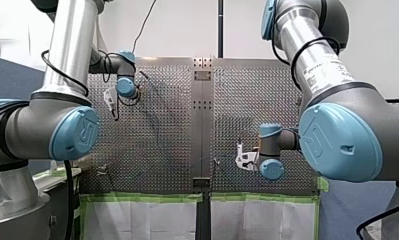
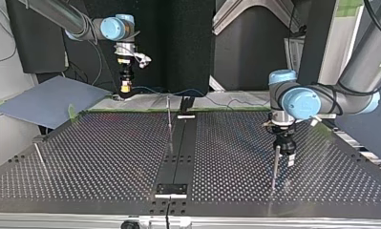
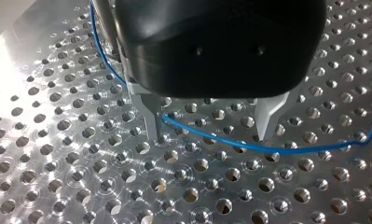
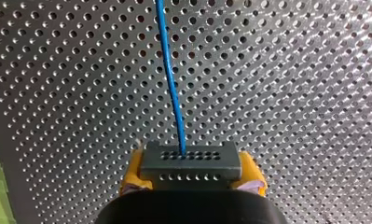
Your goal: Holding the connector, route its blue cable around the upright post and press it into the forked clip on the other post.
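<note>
In the right wrist view my right gripper (image 4: 193, 179) has its yellow pads (image 4: 132, 175) shut on a grey perforated connector (image 4: 190, 163). The blue cable (image 4: 172, 88) leaves the connector and runs ahead over the plate. My left gripper (image 3: 211, 128) stands open with its metal fingers (image 3: 267, 116) down at the plate. The cable (image 3: 249, 147) crosses between those fingers ungripped and bends beside a thin post (image 3: 102, 23). In the top view my left gripper (image 2: 286, 160) is next to an upright post (image 2: 275, 167). My right gripper (image 2: 125, 88) hangs at the far edge.
A second thin post (image 2: 169, 119) stands by the dark centre rail (image 2: 178, 143), and a short leaning one (image 2: 39, 155) at the top view's left. A blue sheet (image 2: 45, 100) lies beyond the table's far left corner. Green tape (image 1: 142, 197) edges the table's near side in the front view.
</note>
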Controlling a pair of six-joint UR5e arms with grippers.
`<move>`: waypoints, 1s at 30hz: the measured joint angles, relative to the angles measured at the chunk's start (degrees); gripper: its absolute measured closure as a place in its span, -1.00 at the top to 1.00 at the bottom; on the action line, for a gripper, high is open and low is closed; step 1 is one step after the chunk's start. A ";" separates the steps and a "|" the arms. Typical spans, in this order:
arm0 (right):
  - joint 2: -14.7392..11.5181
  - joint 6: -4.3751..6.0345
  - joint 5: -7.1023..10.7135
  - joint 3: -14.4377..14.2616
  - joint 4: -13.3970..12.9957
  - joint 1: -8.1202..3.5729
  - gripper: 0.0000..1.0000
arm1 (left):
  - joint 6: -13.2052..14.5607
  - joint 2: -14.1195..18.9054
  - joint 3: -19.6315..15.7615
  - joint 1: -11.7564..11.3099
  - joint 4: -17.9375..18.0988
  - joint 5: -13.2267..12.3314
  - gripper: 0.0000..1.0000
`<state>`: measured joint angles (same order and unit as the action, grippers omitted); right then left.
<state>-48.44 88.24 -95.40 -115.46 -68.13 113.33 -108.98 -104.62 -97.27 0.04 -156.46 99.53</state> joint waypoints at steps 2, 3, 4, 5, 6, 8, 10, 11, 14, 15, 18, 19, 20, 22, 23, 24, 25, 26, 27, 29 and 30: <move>0.03 0.12 -0.05 0.00 0.00 -0.06 -1.00 | 0.00 0.01 -0.01 0.00 0.00 0.00 1.00; 0.03 0.19 -0.08 0.01 0.00 -0.10 -1.00 | 0.00 0.01 -0.01 -0.01 0.00 0.00 1.00; 0.04 0.24 -0.10 0.01 0.00 -0.15 -1.00 | -0.04 0.00 -0.01 -0.01 -0.01 0.00 1.00; 0.07 0.29 -0.12 0.00 0.03 -0.21 -1.00 | -0.17 0.00 -0.02 -0.01 -0.04 0.00 1.00; 0.08 0.32 -0.12 0.00 0.03 -0.25 -1.00 | -0.33 0.00 -0.02 0.00 -0.05 0.00 1.00; 0.10 0.35 -0.14 0.00 0.04 -0.25 -1.00 | -0.97 0.00 -0.07 0.01 -0.08 -0.03 1.00; 0.11 0.36 -0.14 0.00 0.07 -0.27 -1.00 | -1.73 0.00 -0.12 0.04 -0.21 -0.03 1.00; 0.12 0.37 -0.14 0.01 0.07 -0.27 -1.00 | -2.31 0.01 -0.14 0.07 -0.40 -0.03 1.00; 0.13 0.37 -0.14 -0.01 0.09 -0.27 -1.00 | -3.64 0.10 -0.21 0.21 -1.34 -0.07 1.00; 0.13 0.37 -0.15 0.00 0.09 -0.27 -1.00 | -3.93 0.18 -0.26 0.28 -1.76 -0.04 1.00; 0.13 0.38 -0.15 0.00 0.05 -0.28 -1.00 | -4.46 0.76 -0.90 0.57 -3.16 0.14 1.00; 0.13 0.40 -0.15 0.00 0.03 -0.28 -1.00 | -4.55 1.09 -1.28 0.61 -3.41 0.18 1.00; 0.13 0.41 -0.15 0.00 0.03 -0.28 -1.00 | -4.64 1.61 -1.85 0.67 -3.54 0.21 1.00; 0.13 0.42 -0.15 0.00 -0.01 -0.27 -1.00 | -4.75 2.43 -2.70 0.72 -3.54 0.24 1.00; 0.13 0.43 -0.14 0.00 -0.03 -0.27 -1.00 | -4.79 3.00 -3.28 0.76 -3.54 0.27 1.00; 0.13 0.44 -0.15 0.00 -0.06 -0.26 -1.00 | -4.78 3.44 -3.75 0.79 -3.59 0.33 1.00; 0.13 0.44 -0.15 0.01 -0.09 -0.24 -1.00 | -4.75 3.90 -4.22 0.81 -3.70 0.47 1.00; 0.13 0.45 -0.14 0.00 -0.14 -0.22 -1.00 | -4.64 4.54 -4.84 0.84 -3.98 0.76 1.00; 0.13 0.45 -0.13 0.01 -0.19 -0.21 -1.00 | -4.48 5.00 -5.30 0.86 -4.24 1.03 1.00; 0.13 0.48 -0.13 0.00 -0.26 -0.23 -1.00 | -3.83 6.05 -6.36 0.84 -5.05 1.84 1.00; 0.13 0.49 -0.13 0.00 -0.25 -0.23 -1.00 | -3.46 6.51 -6.82 0.78 -5.48 2.24 1.00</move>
<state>-48.31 88.73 -95.53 -115.45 -68.39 113.10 -112.44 -98.11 -104.09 0.82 -161.93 101.77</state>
